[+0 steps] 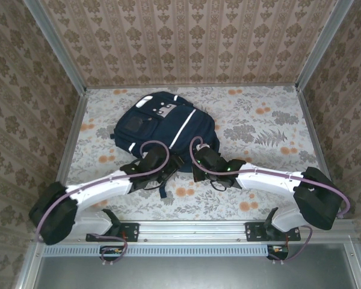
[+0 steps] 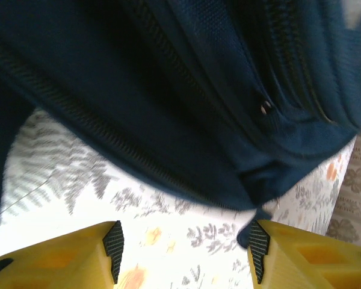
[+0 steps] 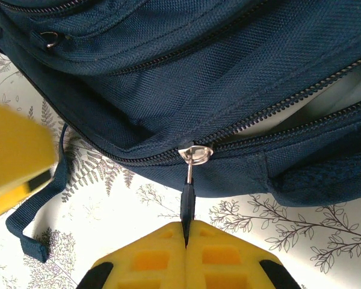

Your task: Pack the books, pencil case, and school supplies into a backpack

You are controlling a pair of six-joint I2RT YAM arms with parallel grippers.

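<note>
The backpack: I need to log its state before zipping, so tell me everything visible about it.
The backpack is navy woven fabric with white stripes and a white-grey patch, lying flat on the floral tablecloth. Several zippers run across it; one is partly open, showing something pale inside. The right gripper is shut on that zipper's pull tab; the left gripper stands open beside its edge, gripping nothing.

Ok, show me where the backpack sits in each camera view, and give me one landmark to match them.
Top external: backpack lies centre, toward the far side, just beyond both arms.
Left wrist: backpack takes the upper part, above the open left hand.
Right wrist: backpack spans the top, its zipper pull pinched in the right hand.
Shared landmark: the floral table cover beneath it.
</note>
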